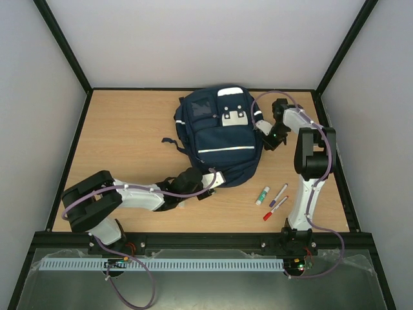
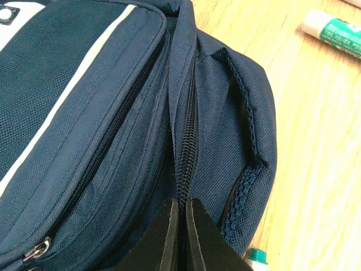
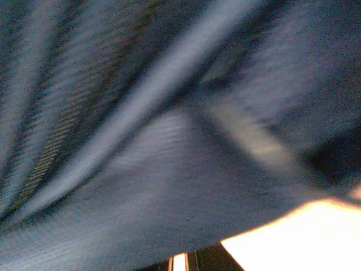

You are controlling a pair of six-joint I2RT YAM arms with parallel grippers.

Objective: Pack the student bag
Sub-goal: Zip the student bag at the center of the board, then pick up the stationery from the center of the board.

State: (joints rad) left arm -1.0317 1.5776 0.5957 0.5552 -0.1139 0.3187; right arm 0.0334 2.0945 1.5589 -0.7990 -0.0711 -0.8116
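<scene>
Bag lies on the counter toward 12 o'clock. Left end effector is pinched tight on its zipper at the bag's 6 o'clock end; right end effector touches its 3 o'clock side, grip unreadable

The left arm and right arm wear white link shells between bulky black joint housings. A lavender cable loops along each. The left gripper has flat, matte black fingers.
</scene>
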